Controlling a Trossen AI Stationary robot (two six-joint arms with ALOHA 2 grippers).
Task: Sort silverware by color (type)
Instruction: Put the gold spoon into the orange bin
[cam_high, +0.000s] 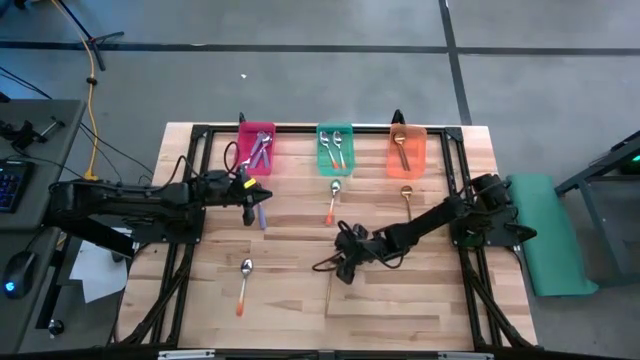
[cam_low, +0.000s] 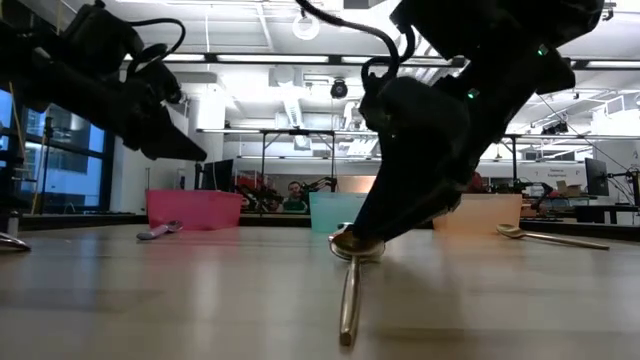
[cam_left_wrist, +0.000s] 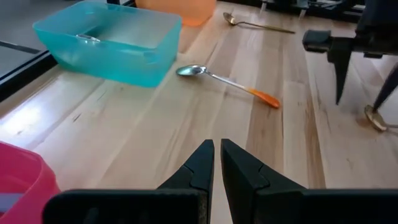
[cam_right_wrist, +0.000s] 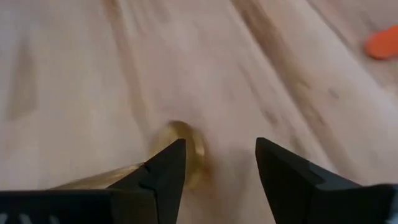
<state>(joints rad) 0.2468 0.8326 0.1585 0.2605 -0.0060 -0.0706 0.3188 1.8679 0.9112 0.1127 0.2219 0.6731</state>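
Gold spoon (cam_right_wrist: 180, 146) lies on the table (cam_high: 420, 300), low centre of the high view. We see the right gripper (cam_right_wrist: 221, 165) half open above its bowl, gripping nothing. The left gripper (cam_left_wrist: 216, 163), centre left, is closed and empty.

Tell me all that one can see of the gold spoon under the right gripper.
The gold spoon is slim and all gold-coloured, seemingly metal, with an oval bowl and a thin straight handle. It lies flat on the wooden table, near its middle, apart from the bins. The right gripper hangs open directly over the bowl, one finger beside it; whether that finger touches the bowl I cannot tell. Nothing else touches the spoon.
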